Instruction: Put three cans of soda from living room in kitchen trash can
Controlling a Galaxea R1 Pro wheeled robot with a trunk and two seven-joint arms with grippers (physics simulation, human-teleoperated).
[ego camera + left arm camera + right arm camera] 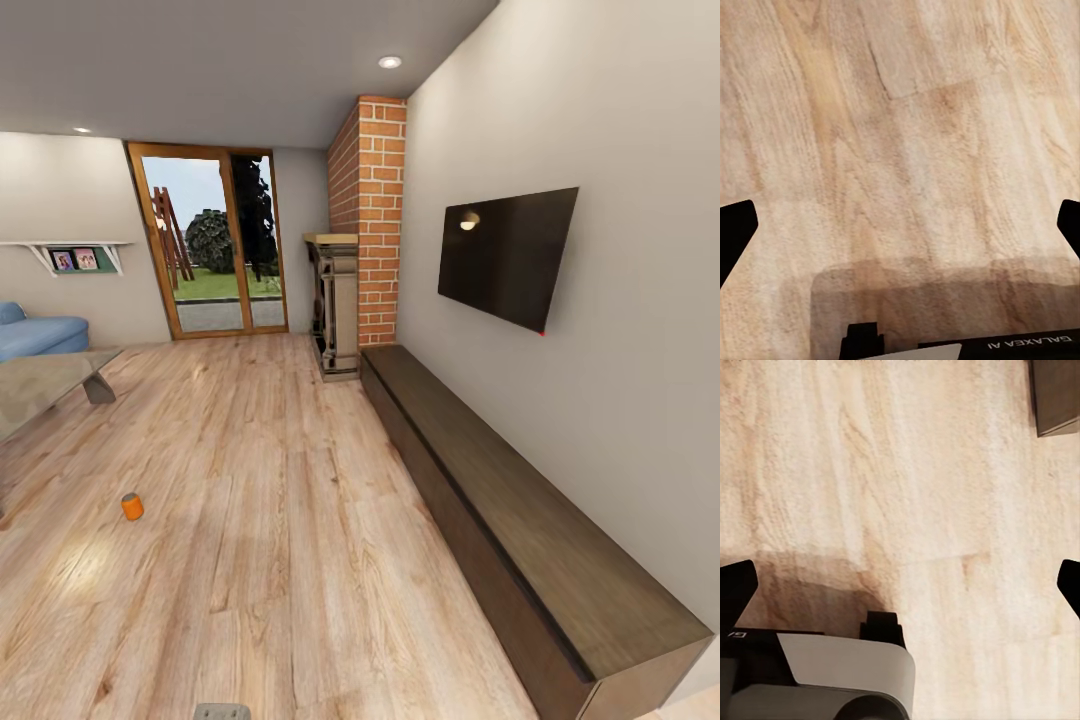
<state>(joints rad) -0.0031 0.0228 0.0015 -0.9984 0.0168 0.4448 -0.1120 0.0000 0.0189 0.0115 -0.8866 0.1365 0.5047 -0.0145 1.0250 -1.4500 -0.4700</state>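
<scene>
Just us in the living room, one can in sight

We see an orange can (pixel 132 506) upright on the floor (pixel 290 520) near the glass table (pixel 45 385); both our grippers (pixel 900 225) (pixel 900 577) hang spread wide, holding nothing.

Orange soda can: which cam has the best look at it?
Head view. The orange soda can stands upright on the wood floor, small but unobstructed, near the glass table. Both wrist views give floor planks between open fingertips, with no can in them.

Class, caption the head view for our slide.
Orange soda can upright on the wood floor, near the glass table.
</scene>
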